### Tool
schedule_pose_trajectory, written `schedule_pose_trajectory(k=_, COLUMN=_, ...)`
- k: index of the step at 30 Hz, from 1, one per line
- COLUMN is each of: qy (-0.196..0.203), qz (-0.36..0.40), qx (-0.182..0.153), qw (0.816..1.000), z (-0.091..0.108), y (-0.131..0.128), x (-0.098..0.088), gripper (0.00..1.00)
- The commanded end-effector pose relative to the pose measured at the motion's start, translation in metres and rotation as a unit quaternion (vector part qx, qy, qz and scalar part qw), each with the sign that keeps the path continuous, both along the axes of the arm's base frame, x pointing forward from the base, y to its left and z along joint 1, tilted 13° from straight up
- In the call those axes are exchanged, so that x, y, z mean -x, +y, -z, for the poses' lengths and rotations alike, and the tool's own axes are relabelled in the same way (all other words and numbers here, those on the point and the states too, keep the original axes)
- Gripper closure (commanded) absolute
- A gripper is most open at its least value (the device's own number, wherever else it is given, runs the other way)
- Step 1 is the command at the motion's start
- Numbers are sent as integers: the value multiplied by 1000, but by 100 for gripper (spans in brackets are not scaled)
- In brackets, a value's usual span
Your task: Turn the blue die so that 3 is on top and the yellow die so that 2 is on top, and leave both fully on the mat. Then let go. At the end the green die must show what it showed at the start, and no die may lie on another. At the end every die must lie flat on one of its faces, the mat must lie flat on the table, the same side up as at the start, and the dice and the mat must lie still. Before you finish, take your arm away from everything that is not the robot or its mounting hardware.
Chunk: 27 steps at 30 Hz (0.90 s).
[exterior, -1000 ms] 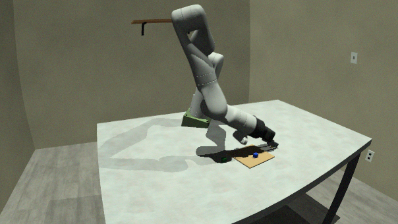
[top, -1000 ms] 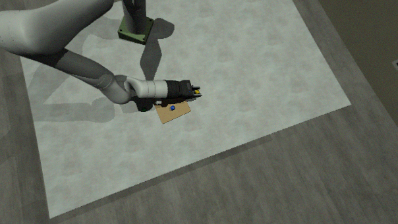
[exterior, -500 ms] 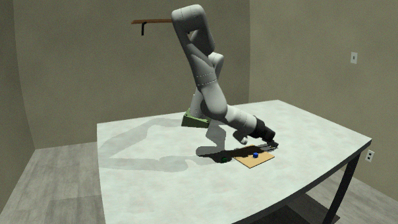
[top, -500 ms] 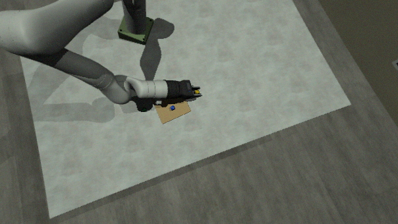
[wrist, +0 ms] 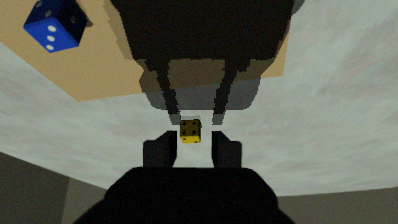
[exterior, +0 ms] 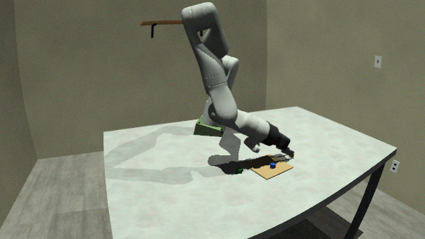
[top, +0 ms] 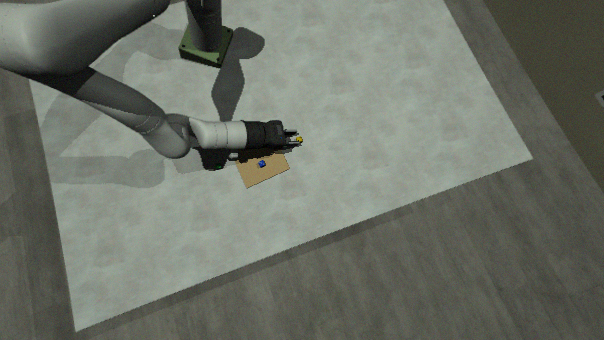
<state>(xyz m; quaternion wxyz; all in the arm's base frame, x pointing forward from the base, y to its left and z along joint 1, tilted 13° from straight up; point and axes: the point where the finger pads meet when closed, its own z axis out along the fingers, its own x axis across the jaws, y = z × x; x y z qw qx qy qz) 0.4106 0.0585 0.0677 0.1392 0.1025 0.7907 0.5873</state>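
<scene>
The yellow die point(wrist: 191, 130) sits between my gripper's point(wrist: 192, 145) fingers, with a small gap on each side. It is over the grey table top just past the edge of the tan mat point(top: 263, 170), and I cannot tell whether it rests on the table. The gripper is open and lies low and nearly level. It also shows in the top view point(top: 298, 140) and the exterior view point(exterior: 291, 154). The blue die point(top: 261, 163) lies on the mat; in the wrist view point(wrist: 52, 25) its top face shows three pips. The green die point(top: 218, 166) lies on the table beside the mat, under the arm's shadow.
The arm's base point(top: 206, 46) is bolted at the back of the table. The forearm reaches low over the mat's rear edge and the green die point(exterior: 240, 170). The table's right edge point(exterior: 394, 151) is well away from the mat.
</scene>
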Motion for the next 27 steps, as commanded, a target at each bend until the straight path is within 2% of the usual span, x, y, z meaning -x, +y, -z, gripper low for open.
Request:
schedule_pose_trajectory(k=1, qy=-3, qz=4, qx=3, qw=1000, z=-3, y=-9, x=-1, gripper=36)
schedule_pose_trajectory(k=8, qy=-3, qz=4, qx=3, qw=1000, z=-8, y=-26, x=6, gripper=36)
schedule_pose_trajectory(k=18, qy=-3, qz=4, qx=3, qw=1000, z=-11, y=-28, x=7, gripper=36)
schedule_pose_trajectory(k=27, qy=-3, qz=4, qx=3, qw=1000, z=-43, y=-34, x=13, gripper=36)
